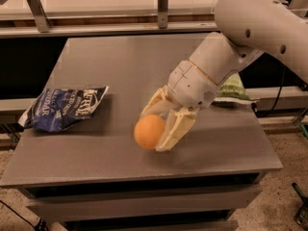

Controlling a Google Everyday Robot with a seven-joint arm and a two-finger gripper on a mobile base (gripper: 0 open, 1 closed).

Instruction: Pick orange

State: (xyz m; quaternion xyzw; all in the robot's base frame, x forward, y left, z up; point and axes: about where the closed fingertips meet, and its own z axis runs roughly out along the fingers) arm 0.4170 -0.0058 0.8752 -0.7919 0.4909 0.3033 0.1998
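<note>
1. The two cream-coloured fingers (177, 128) are closed in on the orange (148, 132), one on each side. One curves over its upper back edge. The other, broader one presses along its right side and reaches down past its lower edge.
2. The jaws are parted only as far as the fruit's width, so the gripper (155, 132) has the orange in its hold.
3. The orange is round, smooth and evenly coloured. Its left half sticks out clear of the fingers.
4. The orange is over the front middle part of the table (110, 66), near the front edge. A dim shadow lies on the surface under it and the gripper. I cannot tell whether it touches the tabletop or hangs just above it.
5. Behind the fingers is the gripper's rounded white body, tilted down and to the left.
6. The thick white arm (250, 28) rises from there to the upper right corner of the view, where it is cut off.
7. The table is a flat grey top with a dark gap and a grey panel (144, 196) below its front edge.
8. A crumpled blue chip bag (65, 107) lies flat on the left side of the table, well apart from the orange and the gripper.
9. A green bag (233, 88) lies at the table's right edge, partly hidden behind the arm.
10. A metal rail (96, 28) with upright posts runs along behind the table.
</note>
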